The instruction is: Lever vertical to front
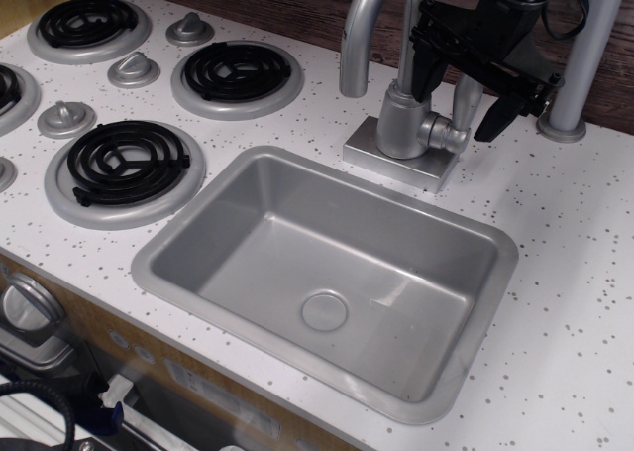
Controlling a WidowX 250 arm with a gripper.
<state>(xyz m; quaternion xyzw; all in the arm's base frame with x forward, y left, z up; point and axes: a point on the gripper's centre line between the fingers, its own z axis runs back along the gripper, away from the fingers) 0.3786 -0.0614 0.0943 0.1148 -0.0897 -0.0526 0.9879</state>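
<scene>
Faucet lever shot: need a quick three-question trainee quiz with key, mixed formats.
1. True or false: the lever stands upright on its side stub.
2. Which side of the faucet body carries the lever, as pictured: A) left B) right
3. Fill in: the gripper has its jaws on either side of the ____.

Key: 1 true. 2 B. 3 lever. Whether the jaws actually press it cannot be told. The sink lies in front of the faucet.

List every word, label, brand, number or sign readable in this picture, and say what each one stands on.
None can be read.
The countertop carries only dark speckles, no lettering.
The sink, faucet base, lever, burners and stove knobs show no markings.
The gripper is plain black, with no visible label.
The front panel at the lower left has pale patches, too blurred to tell whether they hold text.
</scene>
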